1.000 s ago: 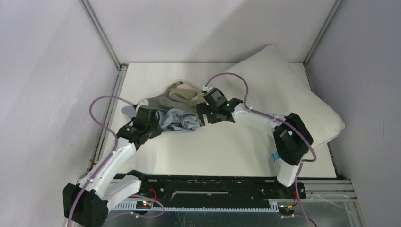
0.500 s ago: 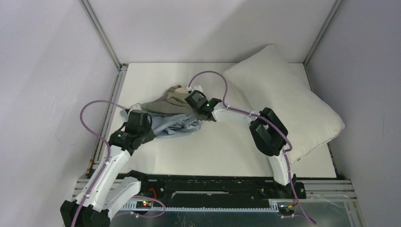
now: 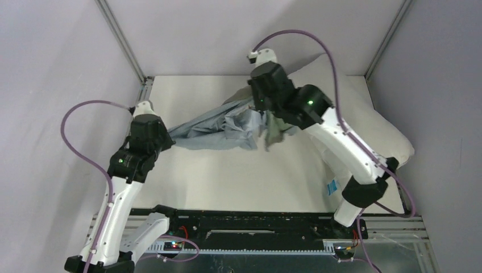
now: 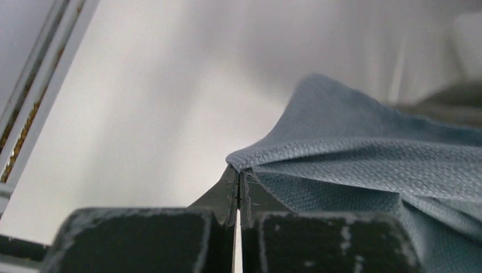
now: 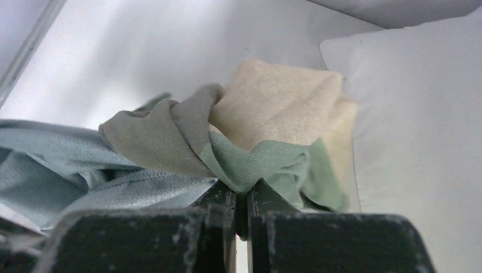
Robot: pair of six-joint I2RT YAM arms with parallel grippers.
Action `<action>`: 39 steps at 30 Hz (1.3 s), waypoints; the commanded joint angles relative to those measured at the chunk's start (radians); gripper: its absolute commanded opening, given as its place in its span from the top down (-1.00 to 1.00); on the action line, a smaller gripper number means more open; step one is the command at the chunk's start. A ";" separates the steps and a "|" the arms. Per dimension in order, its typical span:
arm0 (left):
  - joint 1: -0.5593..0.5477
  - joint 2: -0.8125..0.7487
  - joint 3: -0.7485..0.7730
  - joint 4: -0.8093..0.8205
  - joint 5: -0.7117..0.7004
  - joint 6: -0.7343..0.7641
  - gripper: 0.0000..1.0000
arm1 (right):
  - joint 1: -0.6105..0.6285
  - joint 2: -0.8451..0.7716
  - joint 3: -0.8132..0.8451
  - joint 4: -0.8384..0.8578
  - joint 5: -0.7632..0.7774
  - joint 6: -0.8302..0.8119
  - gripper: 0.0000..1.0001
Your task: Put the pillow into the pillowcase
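I see the pillowcase as coarse matt woven cloth (weave plainly visible), the pillow smooth matt white fabric.

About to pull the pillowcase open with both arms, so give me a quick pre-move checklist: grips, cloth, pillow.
1. Left gripper gripping the pillowcase: ok, jaws closed on a blue-grey corner.
2. Right gripper gripping the pillowcase: ok, closed on a bunched fold showing the paler inner side.
3. Cloth spanning between both grippers: ok, it stretches from one to the other.
4. Pillowcase opening found and facing the pillow: cannot tell, the fabric is twisted and bunched.
5. Pillow inside the pillowcase: not ok, it lies bare on the right, outside the cloth.
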 commanded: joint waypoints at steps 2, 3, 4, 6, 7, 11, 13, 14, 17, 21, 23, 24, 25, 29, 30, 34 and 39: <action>0.084 0.014 0.166 -0.046 -0.089 0.090 1.00 | -0.159 -0.036 -0.027 -0.140 -0.060 -0.045 1.00; 0.101 0.028 0.189 -0.040 -0.077 0.094 1.00 | -0.186 -0.036 -0.045 -0.131 -0.085 -0.048 1.00; 0.116 0.043 0.216 -0.034 -0.061 0.097 1.00 | -0.215 -0.033 -0.062 -0.121 -0.110 -0.052 0.97; 0.132 0.090 0.275 -0.035 -0.038 0.094 1.00 | -0.265 -0.018 -0.098 -0.108 -0.155 -0.050 0.78; 0.133 0.107 0.294 -0.028 -0.025 0.090 1.00 | -0.289 -0.010 -0.120 -0.094 -0.176 -0.046 0.61; 0.133 0.192 0.284 0.050 0.052 0.066 1.00 | -0.338 -0.012 -0.267 0.007 -0.249 -0.011 -0.11; 0.134 0.251 0.272 0.068 0.078 0.054 1.00 | -0.328 -0.040 -0.355 0.063 -0.264 0.004 -0.35; 0.134 0.273 0.262 0.086 0.087 0.048 1.00 | -0.316 -0.058 -0.394 0.080 -0.260 0.017 -0.43; 0.134 0.329 0.247 0.123 0.110 0.029 1.00 | -0.272 -0.143 -0.531 0.156 -0.263 0.037 -0.58; 0.135 0.366 0.250 0.146 0.131 0.019 1.00 | -0.203 -0.211 -0.731 0.228 -0.270 0.071 -0.64; 0.135 0.377 0.254 0.147 0.121 0.019 1.00 | -0.178 -0.225 -0.850 0.282 -0.300 0.080 -0.64; 0.137 0.384 0.257 0.147 0.120 0.019 1.00 | -0.157 -0.226 -0.890 0.303 -0.311 0.090 -0.64; 0.139 0.394 0.261 0.146 0.122 0.018 1.00 | -0.130 -0.226 -0.921 0.321 -0.313 0.097 -0.63; 0.140 0.432 0.294 0.160 0.140 0.008 1.00 | -0.003 -0.189 -0.976 0.351 -0.263 0.135 -0.59; 0.141 0.449 0.309 0.157 0.143 0.007 1.00 | 0.025 -0.171 -0.981 0.356 -0.251 0.138 -0.58; 0.141 0.495 0.365 0.150 0.132 0.006 1.00 | 0.058 -0.094 -0.983 0.392 -0.262 0.155 -0.51; 0.141 0.548 0.439 0.138 0.112 0.008 1.00 | 0.035 -0.018 -0.980 0.436 -0.283 0.141 -0.32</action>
